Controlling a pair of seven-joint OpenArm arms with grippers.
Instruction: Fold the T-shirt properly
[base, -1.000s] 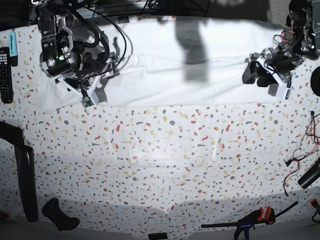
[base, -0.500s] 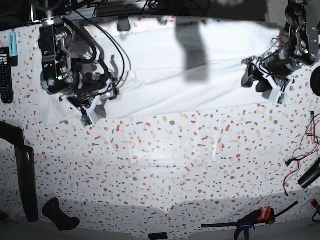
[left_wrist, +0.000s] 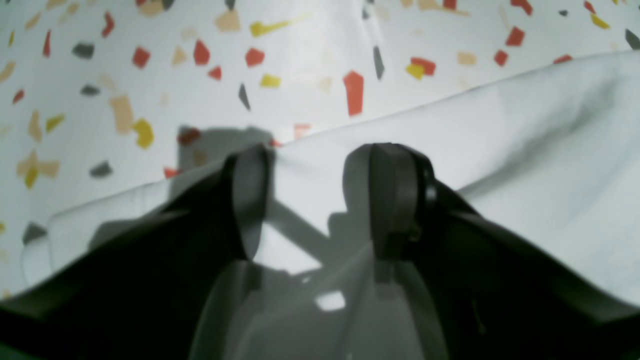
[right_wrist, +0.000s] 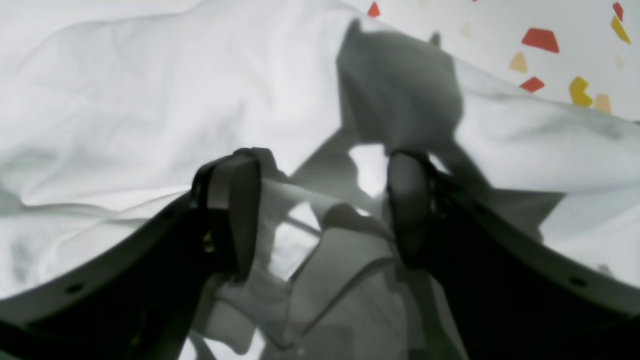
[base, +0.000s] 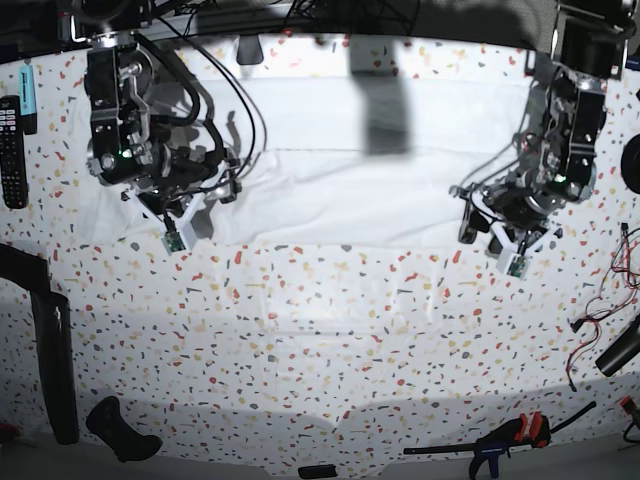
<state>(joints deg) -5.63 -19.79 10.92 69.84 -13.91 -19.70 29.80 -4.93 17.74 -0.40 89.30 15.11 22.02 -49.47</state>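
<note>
While the right jaws stand wide and the left ones part open, the T-shirt (base: 330, 170) lies under each gripper, left (left_wrist: 320, 200) and right (right_wrist: 322, 210).

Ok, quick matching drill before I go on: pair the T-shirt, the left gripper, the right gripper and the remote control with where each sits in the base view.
Things:
1. T-shirt
2. left gripper
3. right gripper
4. remote control

Places or states:
A. far left edge of the table
B. open, on the view's left, over the shirt's wrinkled end
C. spread across the back of the table
D. part open, on the view's right, at the shirt's near edge

Pairs: 1-C, 2-D, 3-B, 4-A
</note>
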